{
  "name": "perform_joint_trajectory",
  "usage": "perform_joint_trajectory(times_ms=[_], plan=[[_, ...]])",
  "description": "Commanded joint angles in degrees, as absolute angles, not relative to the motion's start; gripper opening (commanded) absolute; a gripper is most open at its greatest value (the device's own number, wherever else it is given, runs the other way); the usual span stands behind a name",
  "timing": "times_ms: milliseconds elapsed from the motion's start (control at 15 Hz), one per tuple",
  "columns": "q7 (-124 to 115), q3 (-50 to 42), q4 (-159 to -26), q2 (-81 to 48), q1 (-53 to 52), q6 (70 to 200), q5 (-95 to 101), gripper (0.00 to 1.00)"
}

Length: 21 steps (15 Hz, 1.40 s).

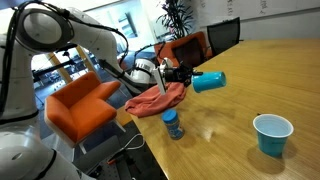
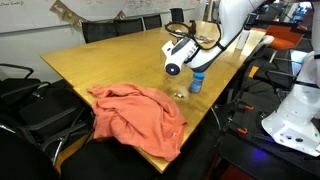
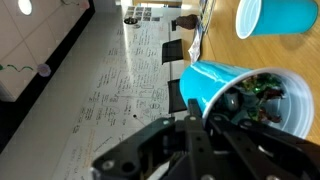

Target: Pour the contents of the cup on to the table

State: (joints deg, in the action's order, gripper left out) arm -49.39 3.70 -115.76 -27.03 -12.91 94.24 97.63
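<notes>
**ITEM: TEAL CUP, HELD TIPPED ABOVE THE BENCH**

**Cup** [image 1: 210, 80]. Small, tapered, teal plastic. It is held clear of the bench [image 1: 245, 55], tilted almost onto its side, above the edge region nearest the arm.

**Contents** [image 3: 255, 90]. Tiny dark and pale loose bits. In the wrist view they sit inside the cup, not yet poured out.

**Handling (judged).** The cup is light and thin-walled, and likely to flex if squeezed hard. Its smooth surface could slip in a loose hold. It is best taken at the wall close to the rim with modest pressure. The bits should slide out together once the mouth dips lower.

**Fingers** [image 1: 187, 76]. Closed on the cup. In the wrist view they appear to pinch its wall near the rim, though the exact contact is partly hidden.

**Surroundings.**
- An orange cloth [image 1: 155, 100] is crumpled off to one side of the fingers, at the bench's corner.
- A small blue bottle [image 1: 172, 123] stands beside the cloth.
- A wider teal cup [image 1: 272, 133] stands upright, well apart.
</notes>
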Motion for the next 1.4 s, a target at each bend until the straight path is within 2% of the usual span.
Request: perform_joint_trajectory(times_ms=[0,600,1333], plan=[[-46.93,5.03,-117.22,-26.56,-12.09,90.75,100.63,0.01],[-44.52,7.30,-116.50,-26.26,-10.55,90.28,96.90,0.01],[-39.32,6.69,-109.90,-18.77,-2.37,101.66,66.37,0.01]])
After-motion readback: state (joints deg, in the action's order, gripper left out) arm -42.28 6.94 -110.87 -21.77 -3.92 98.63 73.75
